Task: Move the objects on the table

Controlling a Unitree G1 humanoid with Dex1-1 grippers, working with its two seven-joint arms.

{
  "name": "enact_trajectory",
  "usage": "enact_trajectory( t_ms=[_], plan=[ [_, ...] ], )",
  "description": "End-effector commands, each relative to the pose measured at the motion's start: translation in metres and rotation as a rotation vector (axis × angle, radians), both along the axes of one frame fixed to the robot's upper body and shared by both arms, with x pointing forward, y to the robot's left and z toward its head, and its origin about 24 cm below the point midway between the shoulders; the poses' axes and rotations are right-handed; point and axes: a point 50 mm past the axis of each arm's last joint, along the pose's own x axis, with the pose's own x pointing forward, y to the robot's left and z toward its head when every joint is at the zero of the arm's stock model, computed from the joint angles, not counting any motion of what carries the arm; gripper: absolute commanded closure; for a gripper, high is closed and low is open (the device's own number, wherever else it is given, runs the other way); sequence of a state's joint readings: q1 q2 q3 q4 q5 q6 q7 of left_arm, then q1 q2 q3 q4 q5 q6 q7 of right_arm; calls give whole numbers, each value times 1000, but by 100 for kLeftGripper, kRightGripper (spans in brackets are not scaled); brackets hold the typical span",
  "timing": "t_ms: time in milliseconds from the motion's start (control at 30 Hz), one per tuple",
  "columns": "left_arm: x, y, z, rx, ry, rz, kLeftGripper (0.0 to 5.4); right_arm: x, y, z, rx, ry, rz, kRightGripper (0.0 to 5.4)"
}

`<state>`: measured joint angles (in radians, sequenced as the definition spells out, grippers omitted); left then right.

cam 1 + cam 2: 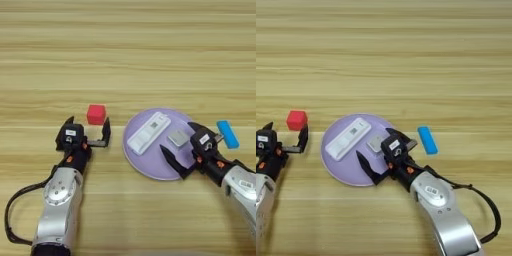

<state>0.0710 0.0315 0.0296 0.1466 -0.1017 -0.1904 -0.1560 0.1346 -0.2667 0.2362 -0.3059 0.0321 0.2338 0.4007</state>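
Starting at the left, the left gripper [87, 131] stood with its fingers wide apart, just below the red cube [96, 114] and not touching it. To pick it up well, it should slide forward until the cube sits between both fingers — then squeeze. Next came a purple plate [142, 167] holding the white device [149, 132] and the grey block [177, 138]. The right gripper [179, 150] hung spread above the plate, holding nothing. The blue bar [228, 134] lay just right of the plate on the wooden table [128, 55] — wide and bare farther back.
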Motion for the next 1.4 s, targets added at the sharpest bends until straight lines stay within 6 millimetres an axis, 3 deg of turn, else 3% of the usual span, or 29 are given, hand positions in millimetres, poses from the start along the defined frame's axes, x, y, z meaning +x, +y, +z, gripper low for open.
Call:
enact_trajectory(
  t_ms=[33,933,1400],
  plan=[
    [-2,0,-1,5,16,5,0,0,0,-7,-19,45,3,3],
    [-3,0,-1,2,19,10,0,11,5,-24,8,141,0,3],
    [-2,-2,-1,0,18,11,0,18,-6,-38,40,272,-99,3]
  ],
)
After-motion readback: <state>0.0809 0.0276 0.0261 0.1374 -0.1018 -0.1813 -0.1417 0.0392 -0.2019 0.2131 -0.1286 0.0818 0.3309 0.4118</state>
